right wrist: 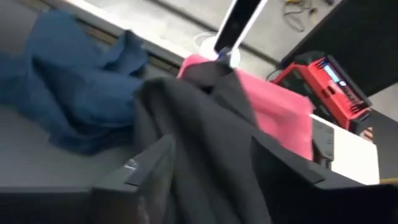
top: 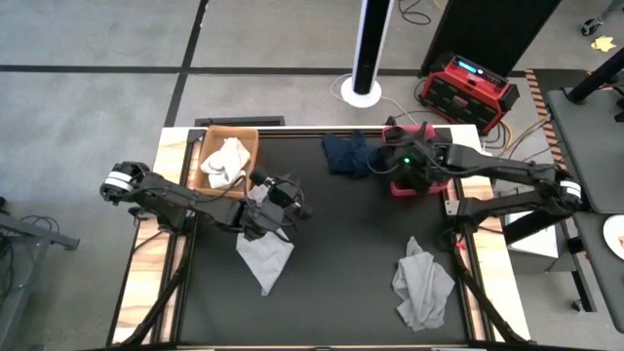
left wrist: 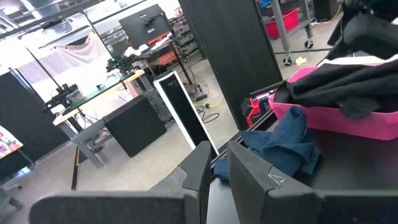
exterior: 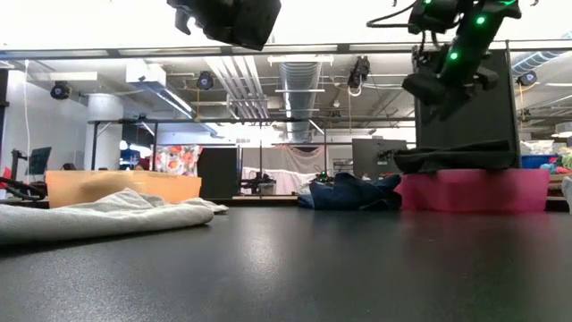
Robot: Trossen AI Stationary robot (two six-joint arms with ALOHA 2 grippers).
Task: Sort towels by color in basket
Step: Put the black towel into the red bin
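Note:
My left gripper (top: 281,201) (left wrist: 217,169) hangs high over the table (exterior: 228,18), shut and empty, above one light grey towel (top: 263,252) (exterior: 98,215) lying flat. My right gripper (top: 398,168) (right wrist: 214,168) is open above the black towel (exterior: 456,158) (right wrist: 199,124), which lies heaped in the pink basket (exterior: 474,190) (left wrist: 348,121). In the low view its fingers (exterior: 438,89) stand clear of that cloth. A navy towel (top: 346,153) (left wrist: 283,143) lies crumpled on the table beside the pink basket. A white towel (top: 226,161) sits in the tan basket (top: 210,136) (exterior: 116,186).
A second light grey towel (top: 423,288) lies crumpled near the table's near right corner. The two baskets stand along the far edge, tan at the left, pink at the right. A red device (top: 468,88) and a white post (top: 366,49) stand on the floor beyond.

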